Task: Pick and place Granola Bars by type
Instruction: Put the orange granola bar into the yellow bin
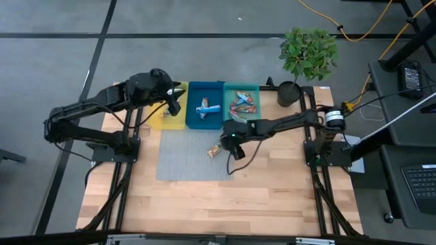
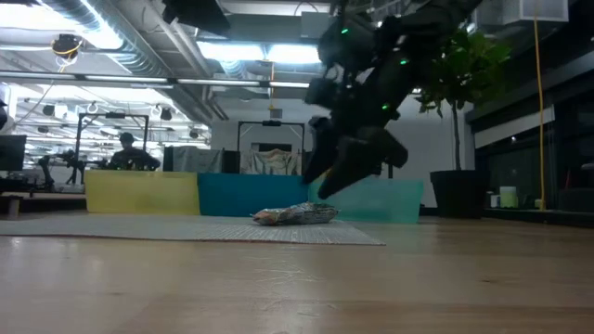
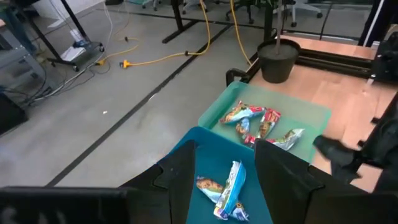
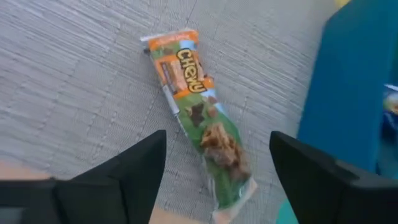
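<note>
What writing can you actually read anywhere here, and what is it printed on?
"CHEWY": on the orange-and-green granola bar lying on the grey mat, between the open right gripper's fingers.
The smaller print on that wrapper is too blurred to read.
The bars in the blue tray and teal tray: print unreadable.
</note>
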